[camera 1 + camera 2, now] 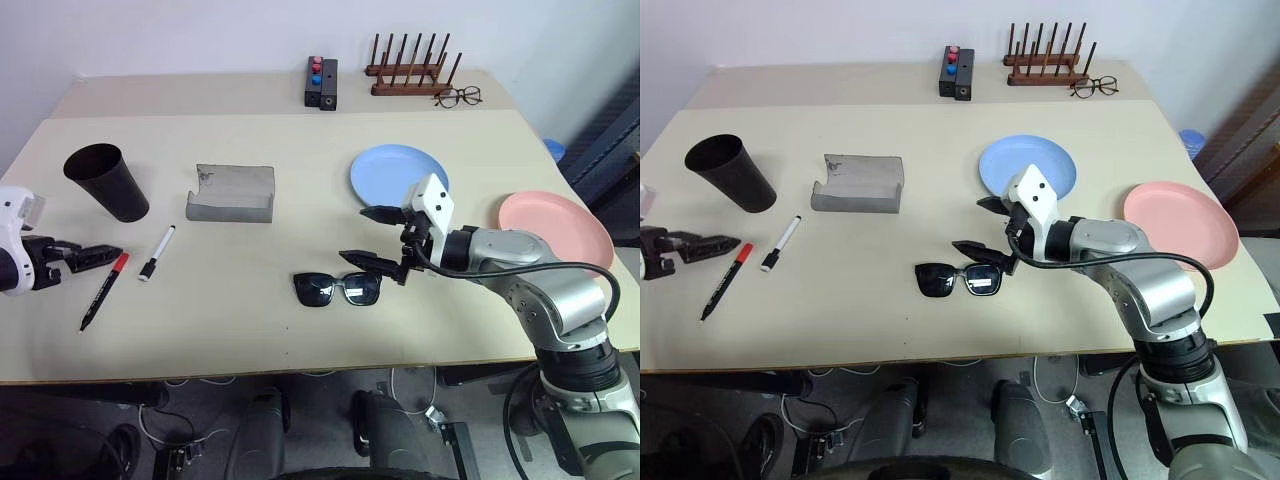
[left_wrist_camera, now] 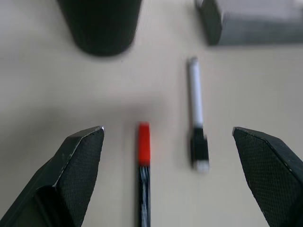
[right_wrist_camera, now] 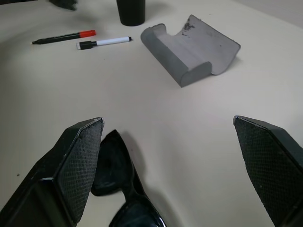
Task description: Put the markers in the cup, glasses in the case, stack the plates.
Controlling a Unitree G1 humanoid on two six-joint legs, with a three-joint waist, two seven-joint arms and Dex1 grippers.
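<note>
Sunglasses (image 1: 338,289) flat near the table's (image 1: 250,340) front edge, my right gripper (image 1: 372,238) spread wide just above their right end, grasping nothing. Red-capped marker (image 1: 104,290) and white marker (image 1: 157,253) lie beside the cup (image 1: 107,182); my left gripper (image 2: 170,156) open over them, empty. Grey case (image 1: 231,193) open, plates (image 1: 398,172) apart.

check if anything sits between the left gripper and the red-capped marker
Nothing visible does. The open left gripper faces the red-capped marker over bare table; the white marker lies beside it, apart.
</note>
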